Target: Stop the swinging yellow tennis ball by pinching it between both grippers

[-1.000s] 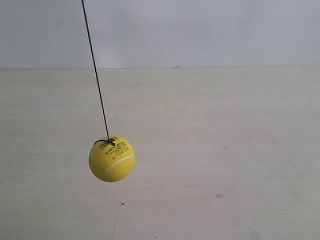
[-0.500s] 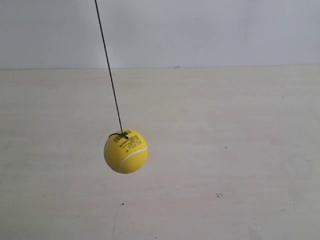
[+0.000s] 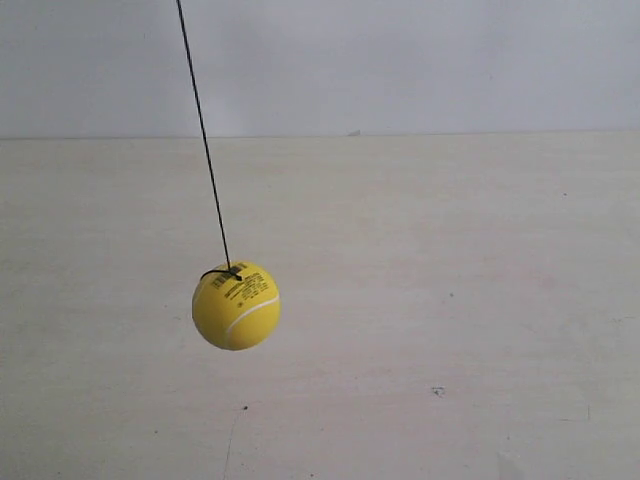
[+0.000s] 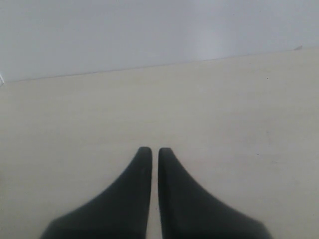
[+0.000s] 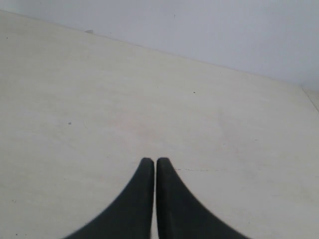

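Yellow with a white seam, the tennis ball (image 3: 236, 305) hung on its thin dark string (image 3: 203, 135) above the pale table (image 3: 450, 300), left of the exterior view's middle. The left gripper (image 4: 155, 149) and right gripper (image 5: 154, 160) were both closed, fingertips nearly touching, holding nothing.
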`<state>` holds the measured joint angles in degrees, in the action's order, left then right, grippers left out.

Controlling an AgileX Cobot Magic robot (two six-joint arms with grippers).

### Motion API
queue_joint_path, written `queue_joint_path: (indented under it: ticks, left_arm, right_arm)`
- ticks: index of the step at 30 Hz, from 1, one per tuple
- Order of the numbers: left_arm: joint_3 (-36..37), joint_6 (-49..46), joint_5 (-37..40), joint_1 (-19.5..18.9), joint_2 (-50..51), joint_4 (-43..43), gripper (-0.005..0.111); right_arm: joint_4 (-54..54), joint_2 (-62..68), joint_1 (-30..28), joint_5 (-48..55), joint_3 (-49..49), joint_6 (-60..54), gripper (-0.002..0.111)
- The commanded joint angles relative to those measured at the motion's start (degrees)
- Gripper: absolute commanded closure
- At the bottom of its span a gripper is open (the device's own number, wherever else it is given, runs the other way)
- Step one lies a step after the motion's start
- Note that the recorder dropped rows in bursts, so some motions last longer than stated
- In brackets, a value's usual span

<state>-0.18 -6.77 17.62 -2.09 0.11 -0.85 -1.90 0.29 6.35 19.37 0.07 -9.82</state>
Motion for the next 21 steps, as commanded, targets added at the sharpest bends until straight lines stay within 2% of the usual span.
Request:
queue_joint_path:
  ticks: [1,21]
  left_arm:
    - [0.2,-0.3,0.0,-0.1,-0.1,-0.1,0.102]
    - [0.2,-0.3,0.0,-0.1,-0.1,-0.1,0.102]
  right_arm:
    - [-0.2,-0.3,-0.1,-0.3,-0.1,0.3,0.108]
    - [-0.2,-0.3,-0.1,-0.3,-0.1,1.0,0.108]
